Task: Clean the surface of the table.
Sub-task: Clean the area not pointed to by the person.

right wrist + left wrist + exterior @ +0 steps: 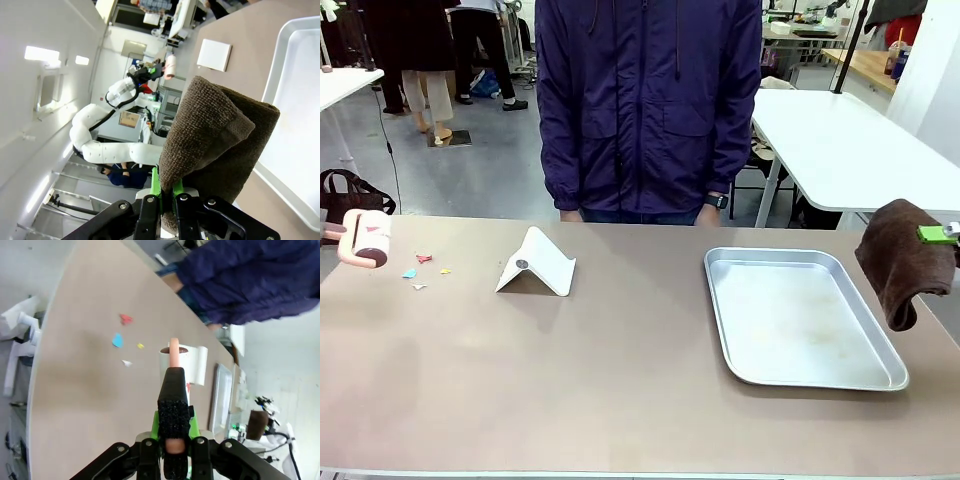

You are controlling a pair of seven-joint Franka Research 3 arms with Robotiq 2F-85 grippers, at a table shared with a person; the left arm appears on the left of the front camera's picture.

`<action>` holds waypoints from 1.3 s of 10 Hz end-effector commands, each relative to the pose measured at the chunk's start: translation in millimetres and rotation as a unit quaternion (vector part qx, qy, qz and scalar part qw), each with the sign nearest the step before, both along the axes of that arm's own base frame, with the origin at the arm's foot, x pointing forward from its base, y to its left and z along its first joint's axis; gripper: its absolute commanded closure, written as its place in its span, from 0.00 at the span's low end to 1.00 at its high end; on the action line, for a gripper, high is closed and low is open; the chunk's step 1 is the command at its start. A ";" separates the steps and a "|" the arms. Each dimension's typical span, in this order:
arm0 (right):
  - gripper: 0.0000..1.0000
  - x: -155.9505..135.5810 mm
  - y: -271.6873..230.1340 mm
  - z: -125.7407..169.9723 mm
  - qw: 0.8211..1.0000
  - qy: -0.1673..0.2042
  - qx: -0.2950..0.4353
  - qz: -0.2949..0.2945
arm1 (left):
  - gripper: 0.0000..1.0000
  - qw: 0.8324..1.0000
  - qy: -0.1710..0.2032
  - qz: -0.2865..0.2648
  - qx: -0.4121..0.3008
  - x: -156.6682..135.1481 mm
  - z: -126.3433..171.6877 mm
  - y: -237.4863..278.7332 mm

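The left gripper (pixel 173 382) is clenched on the pink handle of a lint roller (pixel 182 362), held at the left end of the table (pixel 620 370). Coloured paper scraps (pixel 423 260) lie near it, with a white folded card (pixel 540 262) standing just past them. The right gripper (pixel 166 192) grasps a hanging brown cloth (pixel 215 145) at the table's right edge, beside a silver tray (pixel 790 320). A person in a purple jacket (pixel 648 100) stands at the far side.
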State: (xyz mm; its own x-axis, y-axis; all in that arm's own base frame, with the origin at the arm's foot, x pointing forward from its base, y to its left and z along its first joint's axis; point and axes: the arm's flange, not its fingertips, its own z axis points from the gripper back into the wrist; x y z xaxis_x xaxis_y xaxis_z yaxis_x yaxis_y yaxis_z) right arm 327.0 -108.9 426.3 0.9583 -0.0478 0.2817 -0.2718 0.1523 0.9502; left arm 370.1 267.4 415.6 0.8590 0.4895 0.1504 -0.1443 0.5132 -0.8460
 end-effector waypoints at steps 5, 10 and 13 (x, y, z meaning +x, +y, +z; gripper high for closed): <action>0.90 2.7 -1.5 4.5 1.000 -0.010 0.004 -0.001 | 0.78 0.997 0.071 0.009 0.034 50.9 -37.6 17.6; 0.90 2.7 -1.5 4.5 1.000 -0.010 0.004 -0.001 | 0.78 0.994 0.103 0.001 0.029 56.7 -60.4 16.7; 0.90 2.7 -1.5 4.5 1.000 -0.010 0.004 -0.001 | 0.78 0.993 0.110 -0.003 0.036 61.1 -68.8 13.0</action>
State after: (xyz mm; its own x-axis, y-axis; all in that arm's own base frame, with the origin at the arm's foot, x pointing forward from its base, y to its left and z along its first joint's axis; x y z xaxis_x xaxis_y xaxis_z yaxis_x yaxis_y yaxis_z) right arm 327.2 -108.9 426.3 0.9585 -0.0476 0.2813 -0.2713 0.1528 0.9503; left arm 426.9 281.5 347.4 0.8748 0.4841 0.0183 -0.2969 0.5656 -0.7694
